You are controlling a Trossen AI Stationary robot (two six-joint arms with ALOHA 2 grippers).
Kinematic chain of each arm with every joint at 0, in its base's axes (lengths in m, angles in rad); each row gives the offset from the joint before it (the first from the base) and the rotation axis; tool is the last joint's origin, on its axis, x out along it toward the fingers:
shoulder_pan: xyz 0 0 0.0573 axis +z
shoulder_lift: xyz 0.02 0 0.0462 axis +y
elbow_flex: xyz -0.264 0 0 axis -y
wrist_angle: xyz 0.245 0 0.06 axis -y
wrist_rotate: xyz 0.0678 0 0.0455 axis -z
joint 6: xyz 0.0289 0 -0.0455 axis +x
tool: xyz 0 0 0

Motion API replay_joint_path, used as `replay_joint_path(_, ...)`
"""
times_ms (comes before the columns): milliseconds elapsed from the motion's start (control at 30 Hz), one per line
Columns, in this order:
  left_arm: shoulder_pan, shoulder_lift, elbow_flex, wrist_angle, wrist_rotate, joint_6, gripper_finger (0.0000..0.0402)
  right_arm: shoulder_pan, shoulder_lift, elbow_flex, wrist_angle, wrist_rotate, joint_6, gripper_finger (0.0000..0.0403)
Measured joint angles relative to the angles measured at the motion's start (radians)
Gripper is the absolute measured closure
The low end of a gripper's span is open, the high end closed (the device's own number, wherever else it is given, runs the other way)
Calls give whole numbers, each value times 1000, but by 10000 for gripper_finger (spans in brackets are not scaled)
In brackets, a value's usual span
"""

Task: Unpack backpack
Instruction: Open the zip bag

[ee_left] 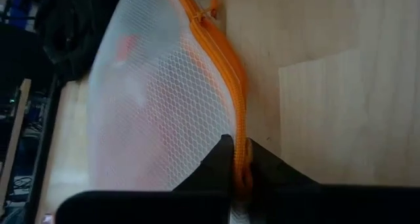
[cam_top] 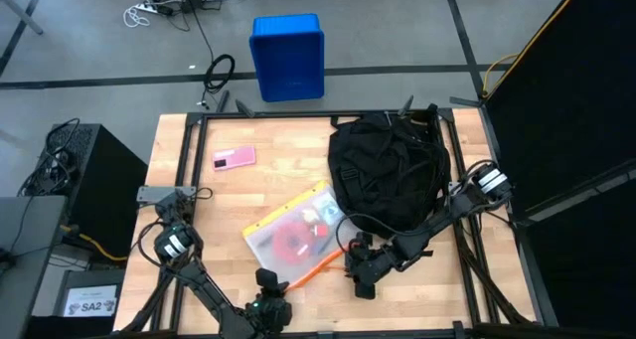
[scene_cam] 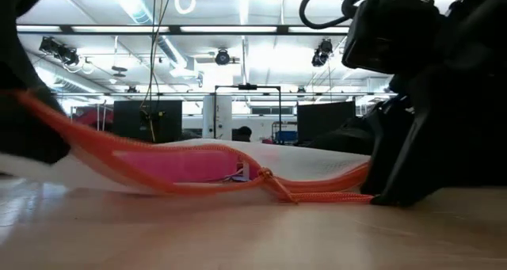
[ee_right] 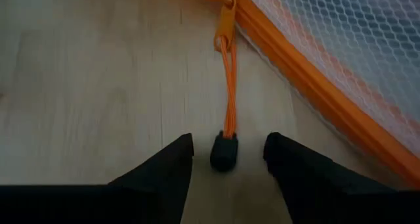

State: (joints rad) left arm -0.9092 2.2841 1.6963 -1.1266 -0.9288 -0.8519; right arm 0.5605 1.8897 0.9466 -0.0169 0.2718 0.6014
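1. The backpack (cam_top: 390,172) sits slumped at the far right of the table (cam_top: 199,180), straps loose. It's close beside the right gripper right now; neither arm touches it.

2. A mesh zip pouch (cam_top: 295,230) w/ orange zipper edging lies flat mid-table, just left of the backpack, so looks already pulled out. Red and white stuff shows through the mesh; can't tell what exactly.

3. A small pink item (cam_top: 234,158) lies alone toward the far left, well apart from the pouch. Blue crate (cam_top: 287,56) stands on the floor beyond the table.

4. Left gripper (ee_left: 239,159): fingers pinched tight on the pouch's orange zipper edge at the near corner, prob. to pin the pouch while the other arm works the zip.

5. Right gripper (ee_right: 226,152): fingers part-open, straddling the orange pull cord (ee_right: 229,86) and its black end toggle (ee_right: 224,152). The toggle lies on the wood between the fingers, w/ a gap each side, so nothing is held.

6. My read: the cord is lined up between the right fingers either for a pinch or just let go. Can't say which from here.

7. Risk, IMO: the toggle is small and the cord floppy, so a closing pinch could miss or nudge it aside.
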Motion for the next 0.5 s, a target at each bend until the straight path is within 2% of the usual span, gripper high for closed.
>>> replay_joint_path(167, 0, 0, 71, -97, -75, -45, 401, -4, 4, -2, 38, 5, -1, 236)
replay_joint_path(300, 2, 0, 108, -186, -94, -76, 401, -6, 6, -3, 52, 5, -5, 255)
replay_joint_path(500, 2, 0, 132, -238, -90, -77, 401, 2, -24, -5, 43, 12, -159, 277)
